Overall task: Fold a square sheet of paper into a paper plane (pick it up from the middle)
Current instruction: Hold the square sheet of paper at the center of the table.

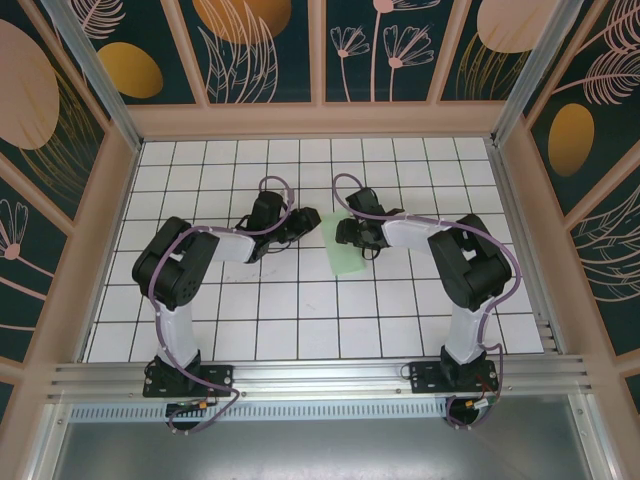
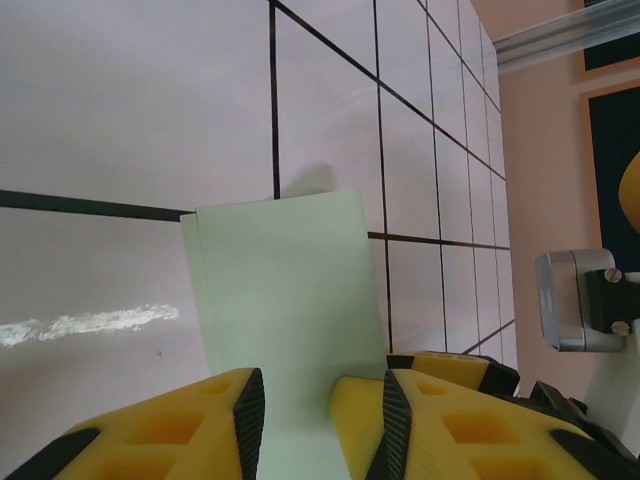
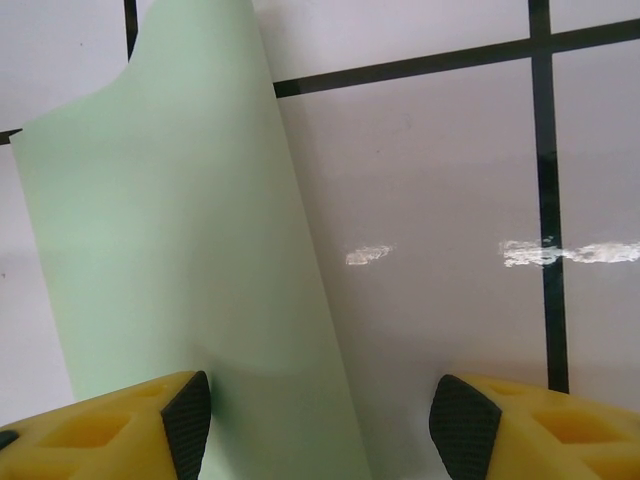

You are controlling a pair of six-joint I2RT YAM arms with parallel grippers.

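Mint-green paper [image 1: 343, 250] folded, long axis near-to-far, left tool [image 2: 318, 420] slightly parted over it, right tool [image 3: 325, 425] released.

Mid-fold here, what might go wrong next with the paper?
1. The pale mint-green folded paper sheet lies beyond the close-set jaws of the left gripper; a press may wrinkle it off-crease.
2. Its edge curls up by the open right gripper, so the fold may spring open.

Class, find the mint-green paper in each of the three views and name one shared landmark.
Top external: the paper at the picture's centre.
Left wrist: the paper at lower centre, reaching the bottom edge.
Right wrist: the paper across the left half.
Shared landmark: black grid lines on white tiles.
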